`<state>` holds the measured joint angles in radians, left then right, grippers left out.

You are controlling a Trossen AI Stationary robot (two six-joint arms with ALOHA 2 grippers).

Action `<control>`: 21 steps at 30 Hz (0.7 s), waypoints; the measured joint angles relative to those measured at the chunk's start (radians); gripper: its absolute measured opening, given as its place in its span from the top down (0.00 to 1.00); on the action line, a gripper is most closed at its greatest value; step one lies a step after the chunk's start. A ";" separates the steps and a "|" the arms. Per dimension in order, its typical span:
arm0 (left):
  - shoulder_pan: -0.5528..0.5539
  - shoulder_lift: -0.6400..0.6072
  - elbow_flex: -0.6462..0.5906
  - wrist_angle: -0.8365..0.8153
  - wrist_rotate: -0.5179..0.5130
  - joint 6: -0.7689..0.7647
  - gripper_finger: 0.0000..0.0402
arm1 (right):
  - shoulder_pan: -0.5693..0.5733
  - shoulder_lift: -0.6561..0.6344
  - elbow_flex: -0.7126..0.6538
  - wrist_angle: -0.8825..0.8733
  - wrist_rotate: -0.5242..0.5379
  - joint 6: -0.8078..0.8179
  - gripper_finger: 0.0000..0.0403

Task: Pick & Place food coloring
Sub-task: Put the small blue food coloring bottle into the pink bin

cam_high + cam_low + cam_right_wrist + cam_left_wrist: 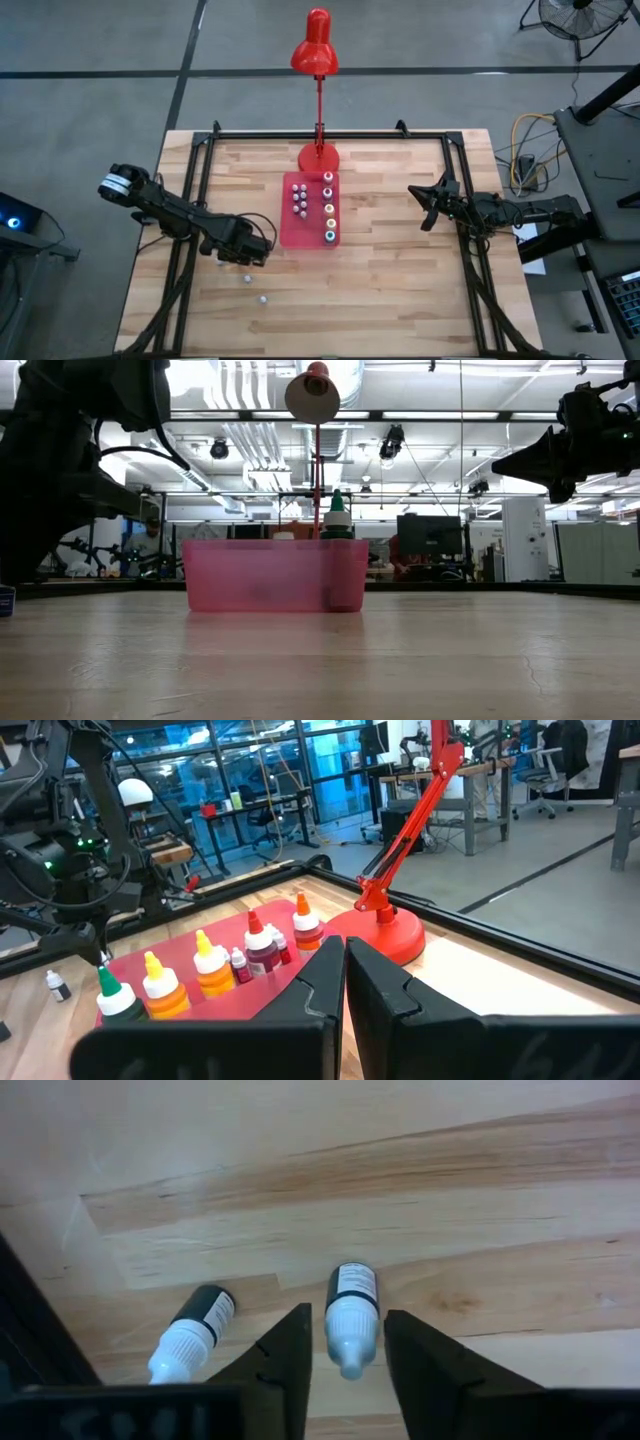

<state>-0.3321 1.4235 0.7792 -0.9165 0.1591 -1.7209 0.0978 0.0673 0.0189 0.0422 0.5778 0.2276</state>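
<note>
— How many bottles of food coloring do you count?

— In the red tray, five bigger bottles stand upright in one row along its side. Beside them sits a cluster of small whitish-capped bottles. Out on the wood, one small bottle stands upright between the left gripper's fingers. A second one stands just beside it, outside the fingers. Two more loose ones stand a little farther out on the boards.

— Has the left gripper got hold of it?

— Its jaws are apart, one on either side of the bottle and very close to it. I can't tell whether they press on it. It sits low over the table, just beside the tray's corner.

— And the other arm?

— The right gripper hangs above the table's right side, well apart from the tray, with its jaws closed on nothing.

— One tray, then?

— One tray, and one red desk lamp with its base touching the tray's far end.

— What about the table itself?

— Pale wooden planks with a black frame running round them. The floor is grey, a fan stands off in one corner, and yellow cables lie coiled by the right arm's stand. Farther back there are bright ceiling lights and a dark monitor.
</note>
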 joint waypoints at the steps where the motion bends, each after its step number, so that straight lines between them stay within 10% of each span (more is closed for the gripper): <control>1: 0.000 0.000 0.000 0.000 -0.001 0.004 0.77 | 0.000 0.000 0.000 0.000 0.000 0.000 0.98; 21: 0.095 -0.008 0.158 -0.102 -0.168 0.235 0.93 | 0.000 0.000 0.000 0.000 0.000 0.000 0.98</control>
<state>-0.2369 1.4155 0.9370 -1.0189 -0.0089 -1.4859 0.0978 0.0673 0.0193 0.0422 0.5777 0.2276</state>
